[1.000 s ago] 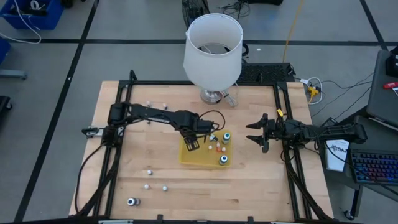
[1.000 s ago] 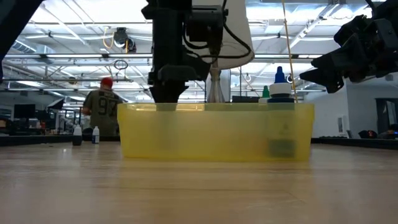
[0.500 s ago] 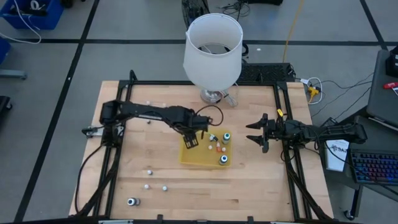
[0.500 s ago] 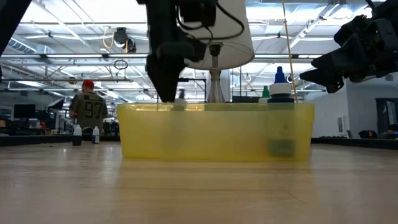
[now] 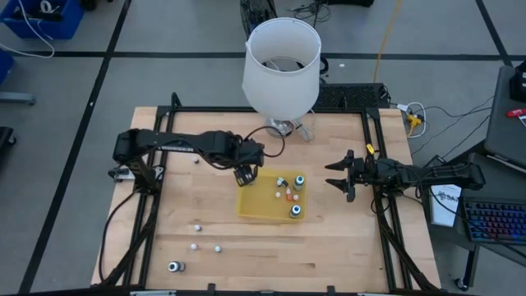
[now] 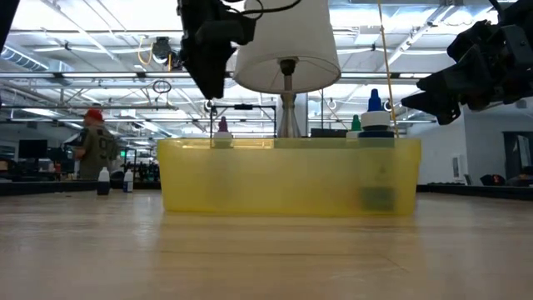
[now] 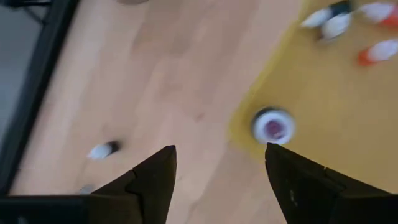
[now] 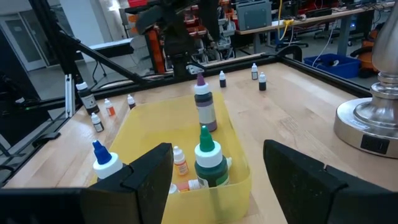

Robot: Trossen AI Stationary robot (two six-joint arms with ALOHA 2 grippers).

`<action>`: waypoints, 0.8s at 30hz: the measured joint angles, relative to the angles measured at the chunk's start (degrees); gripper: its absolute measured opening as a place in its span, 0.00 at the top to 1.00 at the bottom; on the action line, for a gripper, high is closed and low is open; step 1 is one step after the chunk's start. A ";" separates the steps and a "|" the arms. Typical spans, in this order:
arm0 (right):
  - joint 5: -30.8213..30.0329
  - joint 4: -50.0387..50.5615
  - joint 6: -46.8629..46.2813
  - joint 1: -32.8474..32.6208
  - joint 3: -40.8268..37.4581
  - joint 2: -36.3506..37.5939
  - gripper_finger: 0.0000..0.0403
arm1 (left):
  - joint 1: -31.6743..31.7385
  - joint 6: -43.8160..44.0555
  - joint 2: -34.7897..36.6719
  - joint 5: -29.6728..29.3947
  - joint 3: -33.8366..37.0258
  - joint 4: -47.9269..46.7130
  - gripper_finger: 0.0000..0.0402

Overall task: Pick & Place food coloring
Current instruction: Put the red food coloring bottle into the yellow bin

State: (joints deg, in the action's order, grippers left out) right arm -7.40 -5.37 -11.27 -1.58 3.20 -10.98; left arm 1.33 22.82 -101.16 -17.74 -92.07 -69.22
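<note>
Food coloring bottle (image 7: 273, 125) stands at the yellow tray (image 5: 255, 207) corner; the empty, open left pincer (image 5: 244, 174) is rising well clear above it. Right pincer (image 5: 339, 176) waits open.

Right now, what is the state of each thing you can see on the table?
Left claw: open, empty, above the tray's corner.
Right claw: open, empty, beside the tray.
Yellow tray: holds several bottles.
Purple-capped bottle: upright in the tray.
Green-capped bottle: upright in the tray.
Orange-capped bottle: lying in the tray.
Lamp: upright.
</note>
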 joint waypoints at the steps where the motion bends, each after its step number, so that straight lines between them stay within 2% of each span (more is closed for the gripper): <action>1: 0.00 0.00 0.00 0.00 0.00 0.00 0.41 | 0.14 0.20 0.11 -1.01 0.00 -1.43 0.40; 7: 0.00 -0.01 0.00 -0.01 0.00 -0.02 0.41 | 5.23 6.13 0.19 -8.19 0.00 -13.88 0.39; 10: 0.00 0.00 0.00 -0.02 0.00 0.00 0.41 | 9.92 7.92 0.27 -11.09 0.61 -15.34 0.37; 13: 0.00 0.00 0.00 0.00 0.00 0.00 0.41 | 15.68 6.19 1.51 -8.62 3.06 -11.67 0.35; 17: 0.00 0.00 0.00 -0.01 0.00 0.00 0.41 | 23.01 -0.22 3.41 1.97 9.32 -2.22 0.33; 19: 0.00 0.00 0.00 -0.02 0.00 -0.02 0.41 | 25.88 -1.44 3.80 5.34 12.32 1.13 0.33; 24: 0.00 -0.01 0.00 -0.01 0.00 -0.02 0.41 | 30.17 -1.52 3.82 6.83 17.02 5.66 0.35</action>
State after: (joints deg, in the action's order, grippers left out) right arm -7.40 -5.37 -11.27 -1.59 3.20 -11.00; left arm 31.50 21.30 -97.34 -10.91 -75.05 -63.56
